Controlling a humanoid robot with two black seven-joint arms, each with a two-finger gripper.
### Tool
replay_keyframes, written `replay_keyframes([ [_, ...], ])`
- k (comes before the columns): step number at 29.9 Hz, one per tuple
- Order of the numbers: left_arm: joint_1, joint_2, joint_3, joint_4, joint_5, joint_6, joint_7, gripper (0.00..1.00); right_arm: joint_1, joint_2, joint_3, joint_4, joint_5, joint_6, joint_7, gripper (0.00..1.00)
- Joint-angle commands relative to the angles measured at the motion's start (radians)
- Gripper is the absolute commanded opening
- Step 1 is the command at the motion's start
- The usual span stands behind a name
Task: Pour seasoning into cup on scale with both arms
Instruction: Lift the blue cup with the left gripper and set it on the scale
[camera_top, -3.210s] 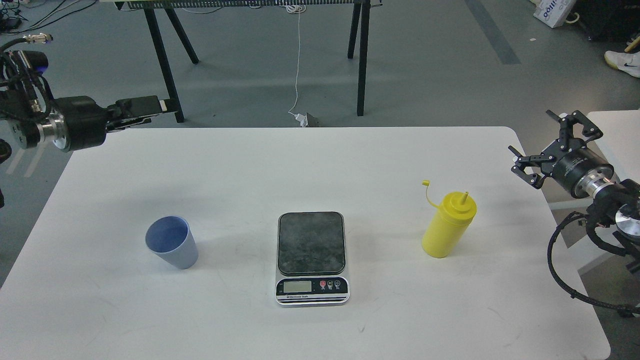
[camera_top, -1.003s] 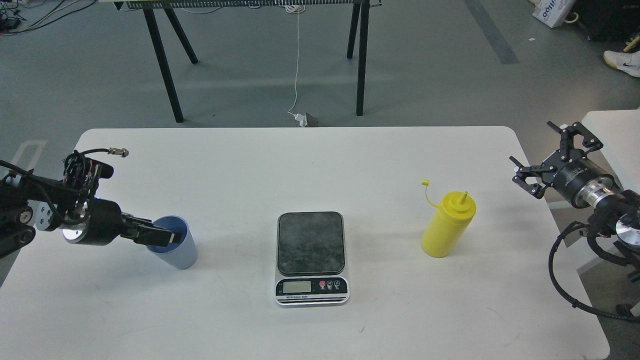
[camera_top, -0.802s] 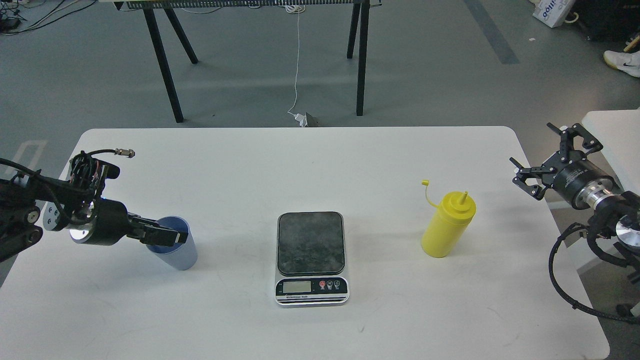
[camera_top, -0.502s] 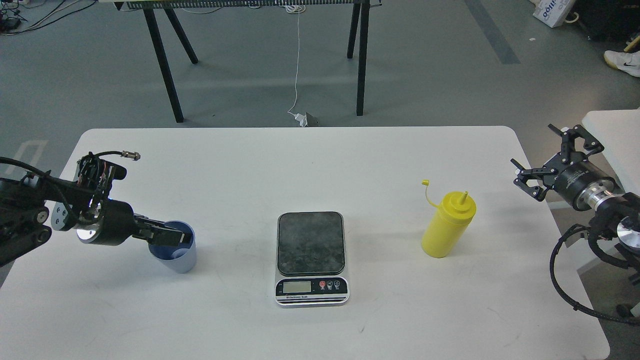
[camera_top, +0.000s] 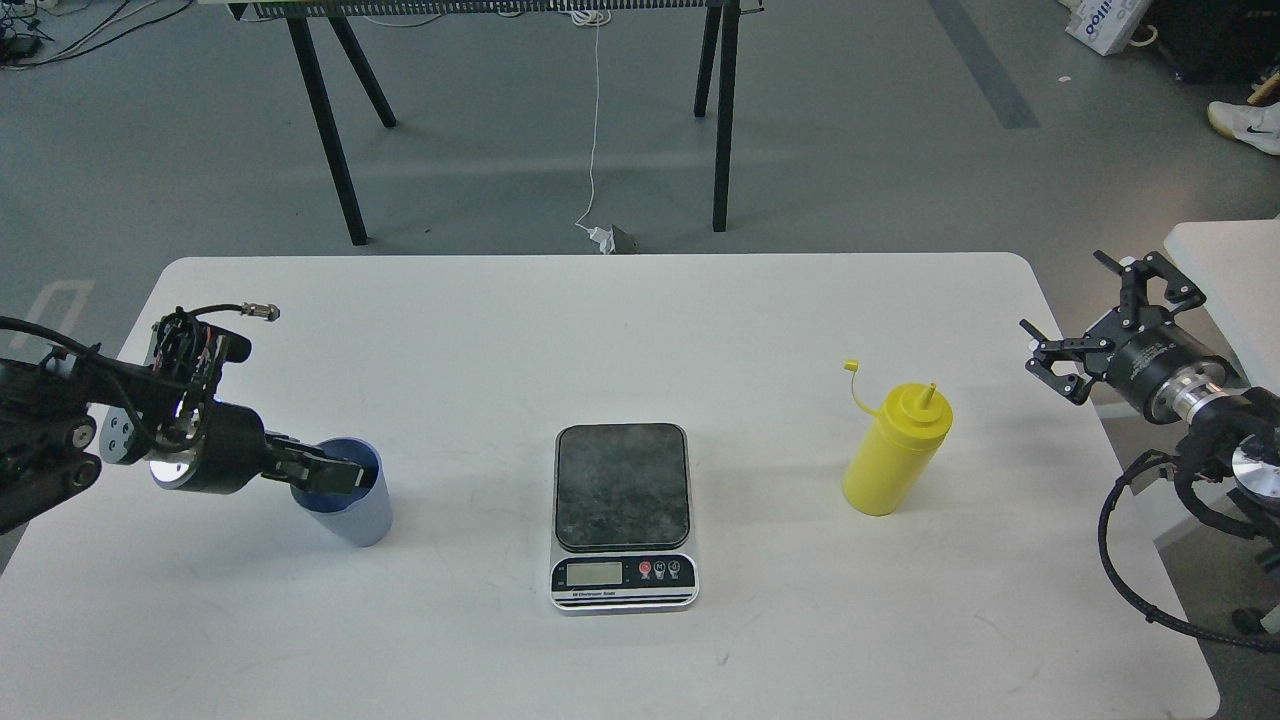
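Observation:
The light-blue cup (camera_top: 362, 516) stands upright on the white table (camera_top: 600, 330), left of the scale (camera_top: 621, 486), whose dark plate is bare. My left gripper (camera_top: 335, 474) reaches in from the left and lies across the cup's mouth at its rim; its dark fingers cannot be told apart. The yellow seasoning bottle (camera_top: 893, 458) stands upright right of the scale, its tethered cap off the nozzle. My right gripper (camera_top: 1066, 298) is open and empty, in the air at the table's right edge, well right of the bottle.
A black trestle stand (camera_top: 338, 150) stands on the grey floor behind the table, with a white cable (camera_top: 596, 150) hanging to the floor. A second white table (camera_top: 1235, 270) is at the far right, behind my right arm.
My left arm came down from high at the back left to the cup's rim. The cup has shifted slightly toward me. My right gripper has sunk a little; the bottle and scale have not moved.

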Motion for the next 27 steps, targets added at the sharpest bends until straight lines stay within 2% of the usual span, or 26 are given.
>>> replay_keyframes([
  [1, -0.001, 0.001, 0.0, 0.0, 0.01, 0.0, 0.0, 0.49, 0.0, 0.0, -0.001, 0.001, 0.0, 0.0, 0.0, 0.99],
  [3, -0.001, 0.001, 0.0, 0.001, 0.011, 0.0, 0.0, 0.41, 0.0, 0.0, 0.0, 0.001, 0.0, 0.0, 0.0, 0.99],
  [6, -0.004, 0.0, -0.001, 0.006, 0.013, 0.0, 0.0, 0.36, 0.0, 0.0, 0.0, 0.001, 0.0, 0.0, 0.0, 0.99],
  [7, -0.004, 0.0, -0.001, 0.007, 0.013, 0.0, 0.0, 0.28, -0.001, 0.0, 0.0, 0.001, 0.0, 0.0, 0.0, 0.99],
  [8, -0.003, 0.0, -0.001, 0.011, 0.007, 0.0, 0.013, 0.12, -0.003, 0.0, 0.0, 0.001, 0.0, 0.0, 0.0, 0.99],
  [9, -0.007, 0.0, -0.001, 0.021, 0.005, 0.0, 0.053, 0.05, -0.004, 0.0, 0.0, 0.001, 0.0, 0.0, 0.0, 0.99],
  [11, -0.013, -0.003, -0.009, 0.037, -0.009, 0.0, 0.123, 0.04, -0.005, 0.0, 0.0, 0.001, 0.0, 0.0, 0.0, 0.99],
  [12, -0.013, -0.005, -0.012, 0.04, -0.009, 0.0, 0.133, 0.03, -0.006, 0.0, 0.0, 0.001, 0.0, 0.0, 0.0, 0.99],
  [19, -0.036, -0.003, -0.015, 0.046, -0.015, 0.0, 0.13, 0.02, -0.009, 0.0, 0.002, -0.001, 0.0, 0.0, 0.0, 0.99],
  [24, -0.13, -0.005, -0.02, 0.044, -0.05, 0.0, 0.116, 0.02, -0.009, 0.002, 0.002, 0.001, 0.0, 0.0, 0.0, 0.99],
  [27, -0.217, -0.008, -0.021, 0.044, -0.209, 0.0, 0.11, 0.02, -0.011, 0.003, 0.003, -0.001, 0.0, 0.0, 0.0, 0.99],
])
